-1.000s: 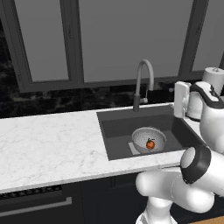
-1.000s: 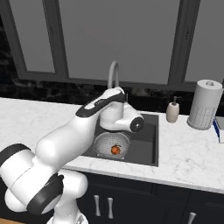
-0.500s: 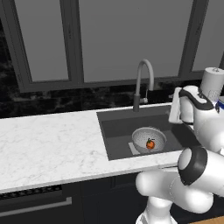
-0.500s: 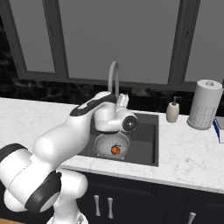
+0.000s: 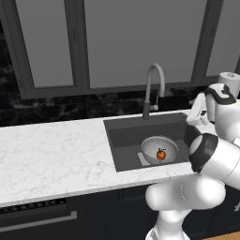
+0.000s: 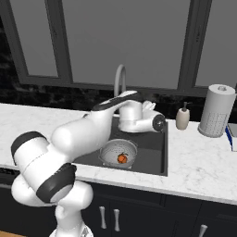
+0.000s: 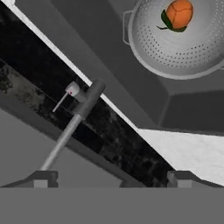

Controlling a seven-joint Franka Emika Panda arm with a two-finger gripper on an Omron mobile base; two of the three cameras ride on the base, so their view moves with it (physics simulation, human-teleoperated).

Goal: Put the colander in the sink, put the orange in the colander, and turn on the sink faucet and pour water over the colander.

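both base views look forward and down from behind the arm, left and right, sharing the sink (image 5: 126,140) (image 6: 155,152). the hand view sits close and rolled beside the sink faucet (image 7: 70,129).

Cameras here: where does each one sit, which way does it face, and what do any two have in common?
Left base view: behind-left of the arm, looking forward-down at the sink; white arm at lower right.
Right base view: behind-right, same counter; arm from lower left crosses the sink.
Hand view: on the hand, facing the sink faucet; finger tips at bottom.
Shared: all three show the orange lying in the colander.
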